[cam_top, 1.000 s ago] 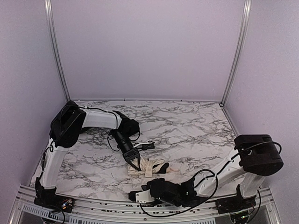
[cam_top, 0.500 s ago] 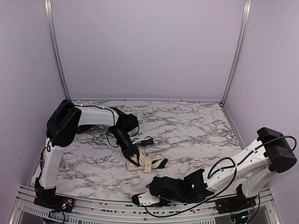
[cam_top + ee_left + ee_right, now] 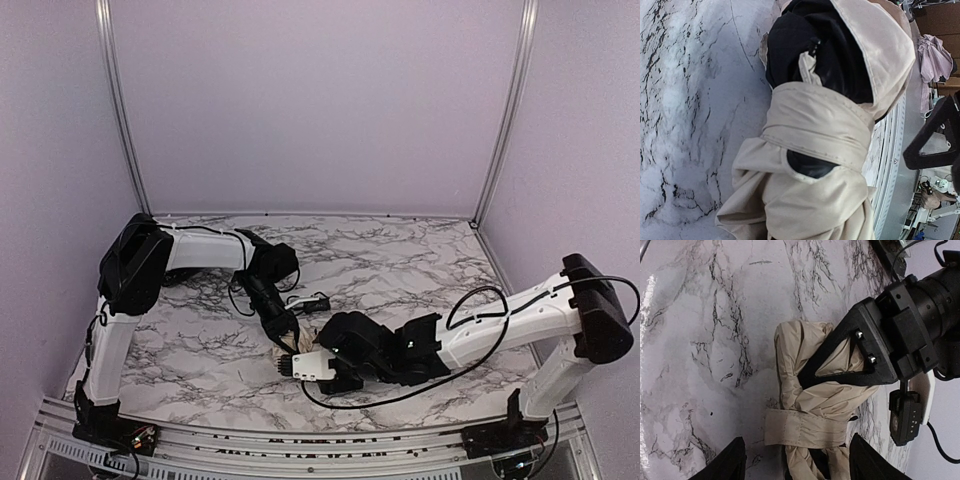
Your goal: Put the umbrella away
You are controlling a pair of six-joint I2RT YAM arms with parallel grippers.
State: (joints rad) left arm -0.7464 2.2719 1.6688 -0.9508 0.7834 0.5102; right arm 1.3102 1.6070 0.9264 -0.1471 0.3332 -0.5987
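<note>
Umbrella [image 3: 815, 405] lies bundled on white, black-veined marble desk [image 3: 420, 260]. Strap wrapped round cream fabric, black lining showing. Left fingers [image 3: 830, 346] pressed onto fabric at one end: one finger seen, mate hidden, so cannot tell grip. Right fingers [image 3: 732, 462] spread wide, straddling umbrella's strap end, holding nothing. Lilac walls [image 3: 320, 100] behind umbrella, metal posts [image 3: 118, 110] in corners.

walls [image 3: 320, 100] lilac | table [image 3: 420, 260] white-grey marble | corner posts [image 3: 118, 110] aluminium
</note>
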